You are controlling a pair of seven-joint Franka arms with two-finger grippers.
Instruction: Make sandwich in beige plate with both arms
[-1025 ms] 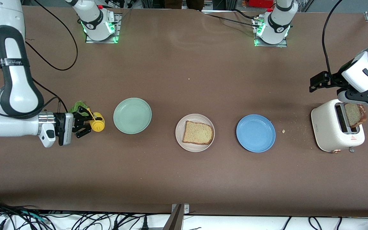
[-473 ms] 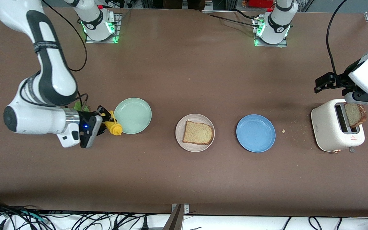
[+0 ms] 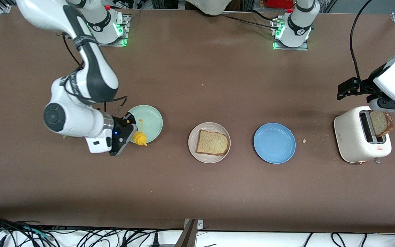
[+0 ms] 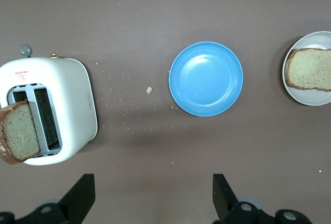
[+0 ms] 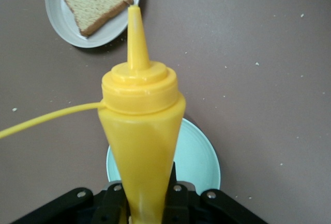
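Observation:
The beige plate (image 3: 193, 148) lies mid-table between a mint green plate and a blue plate, and one tan bread slice (image 3: 212, 142) rests on it. A second slice (image 3: 381, 122) sticks up out of a white toaster (image 3: 353, 137) at the left arm's end. My right gripper (image 3: 130, 135) is shut on a yellow squeeze bottle (image 3: 139, 138) over the mint plate's rim. In the right wrist view the bottle (image 5: 140, 131) points toward the beige plate (image 5: 62, 25). My left gripper (image 3: 344, 89) hangs open and empty above the table beside the toaster, its fingers (image 4: 83, 195) wide apart.
The mint green plate (image 3: 151, 118) sits toward the right arm's end and the blue plate (image 3: 274, 143) toward the left arm's end. Crumbs (image 3: 304, 140) dot the table between the blue plate and the toaster. A yellow cord (image 5: 46, 118) trails from the bottle's cap.
The right arm has carried the yellow bottle from beside the mint plate to over its rim, toward the beige plate. The left arm has barely moved.

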